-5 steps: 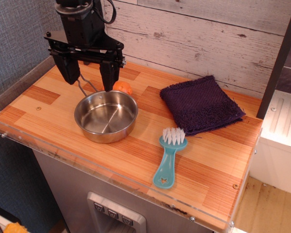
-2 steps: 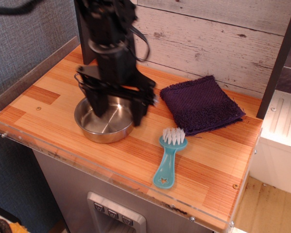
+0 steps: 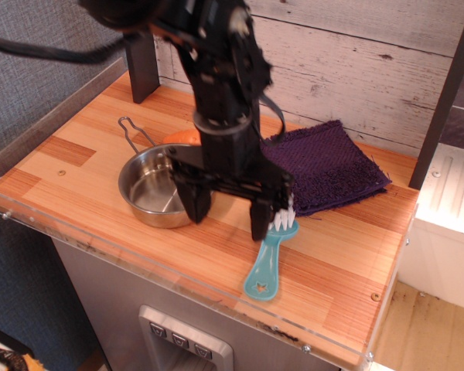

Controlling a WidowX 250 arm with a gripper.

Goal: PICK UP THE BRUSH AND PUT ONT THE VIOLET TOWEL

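You've got the gripper (image 3: 228, 212) hanging low over the middle of the bench (image 3: 77, 166), jaws wide apart and pointing down, nothing between them. One finger (image 3: 195, 202) sits in front of the steel pan's near-right rim, the other finger (image 3: 261, 216) is right at the brush head, overlapping the left side of the bristles from this angle; can't tell if it's actually touching them. The brush (image 3: 266, 263) lies flat on the bench near the front edge, white bristles toward the back, teal handle running toward you, star cutout at the near end. It is not gripped. The violet towel (image 3: 332, 166) lies flat at the back right of the bench, its left part hidden behind the arm; its near corner is just beside the brush head, and nothing is resting on the part you can see. The steel pan (image 3: 147, 189) is left of the gripper, wire handle pointing to the back left, and looks empty where it shows. An orange object (image 3: 179, 137) peeks out just behind the pan, partly blocked by the arm, so you can't make out what it is. The arm's upper part is motion-blurred.
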